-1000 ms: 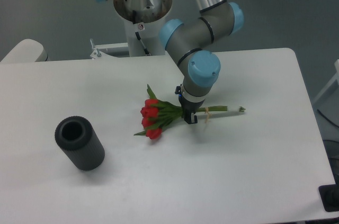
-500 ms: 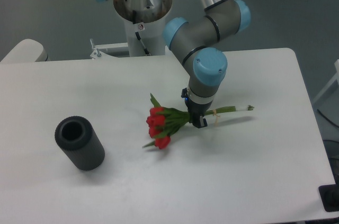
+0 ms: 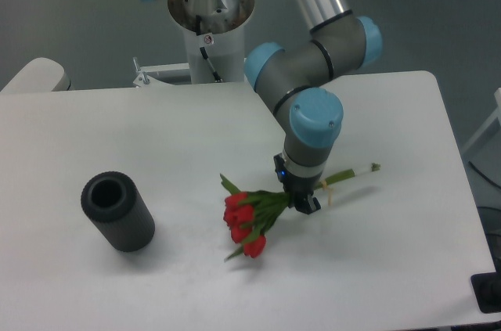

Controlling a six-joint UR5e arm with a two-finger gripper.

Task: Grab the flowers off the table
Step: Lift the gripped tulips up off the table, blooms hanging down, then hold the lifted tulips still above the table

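Pincer (image 3: 301,200) pinching one bunch of flowers (image 3: 249,225) mid-stem above the table (image 3: 407,268), one black cylinder (image 3: 117,211) nearby.

Flowers (image 3: 254,221) hang right of the cylinder (image 3: 117,211) on the table (image 3: 391,268).

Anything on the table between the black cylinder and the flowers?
No. In the camera view, only bare table lies between the black cylinder and the flowers.
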